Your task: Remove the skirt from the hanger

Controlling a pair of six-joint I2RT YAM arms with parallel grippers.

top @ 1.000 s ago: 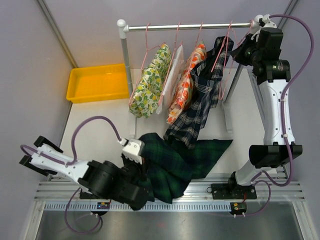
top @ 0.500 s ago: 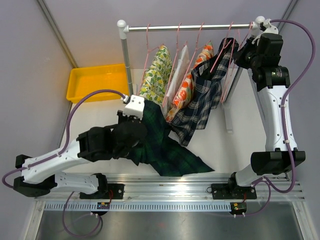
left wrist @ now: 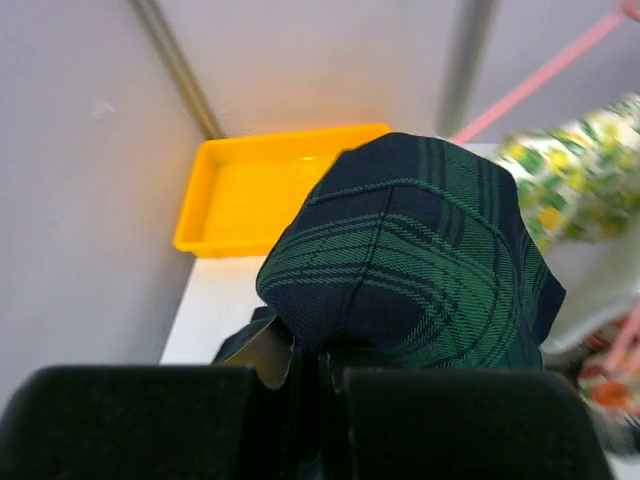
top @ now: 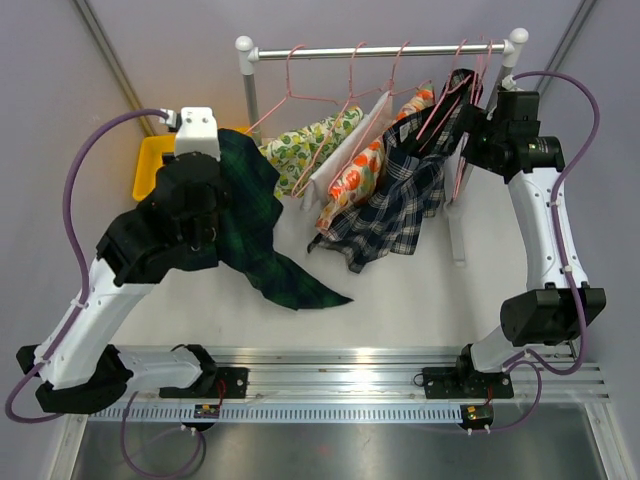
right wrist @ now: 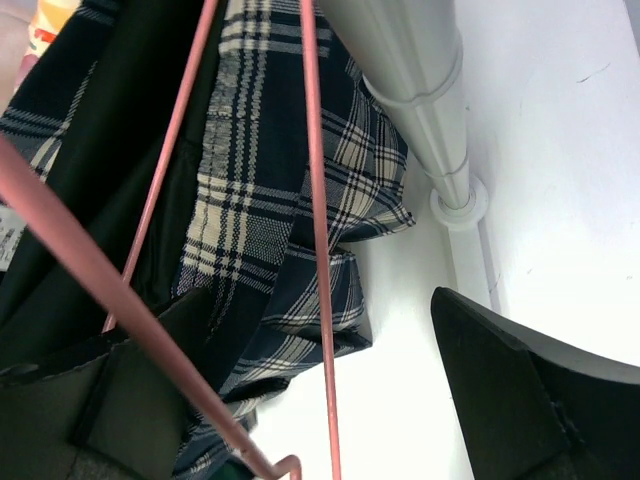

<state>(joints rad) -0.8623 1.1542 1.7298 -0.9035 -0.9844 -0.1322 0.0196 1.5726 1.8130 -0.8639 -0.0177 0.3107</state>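
Note:
The dark green plaid skirt (top: 250, 215) hangs off my raised left arm, its tail trailing to the white table (top: 400, 300). In the left wrist view the skirt (left wrist: 420, 260) bulges over my left gripper (left wrist: 320, 372), whose fingers are shut on its cloth. My right gripper (right wrist: 320, 300) stands wide open at the right end of the rack. A bare pink hanger (right wrist: 315, 200) wire runs between its fingers, and neither finger touches it. In the top view that gripper (top: 470, 135) sits beside the pink hangers (top: 462, 100).
A rail (top: 380, 50) on two posts carries lemon-print (top: 310, 145), white (top: 352, 150), orange-print (top: 365, 175) and navy-white plaid (top: 400, 200) garments on pink hangers. A yellow bin (top: 150, 165) lies at the back left, just beyond the skirt. The right post (right wrist: 420, 100) is close by my right gripper.
My left arm has swung up and left from the near table edge, carrying the skirt towards the yellow bin. My right gripper has opened off the hanger and dropped a little.

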